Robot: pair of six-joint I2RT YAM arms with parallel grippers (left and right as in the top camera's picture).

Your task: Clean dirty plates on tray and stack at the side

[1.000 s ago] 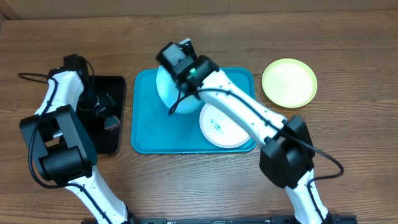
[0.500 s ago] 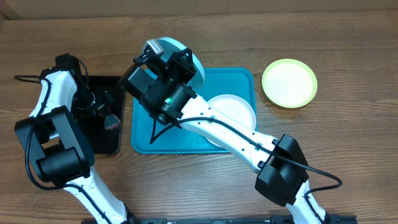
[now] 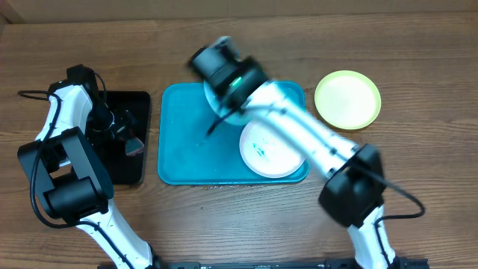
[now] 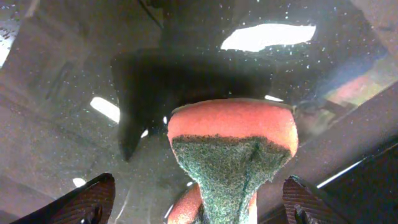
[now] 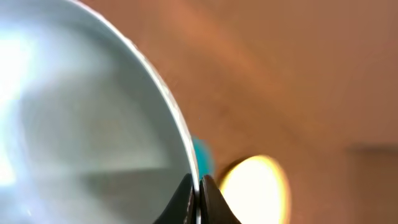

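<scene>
right gripper [image 5: 198, 194]: closed, the fingertips pinched on the rim of the pale blue plate [image 5: 74, 124]. the plate is seen held off the surface, over the far part of the teal tray [image 3: 179, 153]. the arm is blurred in the overhead view, so the plate's exact tilt cannot be told.

left gripper [image 4: 198, 198]: jaws are seen standing wide apart, one on each side of an orange sponge [image 4: 233, 155] with a green scouring face. no contact with the sponge is shown. it is placed over the black tray [image 3: 127, 170], left of the teal tray.

other items: the white plate [image 3: 282, 161] lies on the near right of the teal tray, a green smear showing. the yellow-green plate [image 3: 347, 99] lies on the table, to the right of the tray.

step judged in hand: the blue plate is to be set down to the right.

recommendations:
- the rim pinch is narrow, so the plate should be moved slowly and pushed against only lightly.
- the sponge should be gripped firmly before any wiping.
- the white plate should be kept clear of.
</scene>
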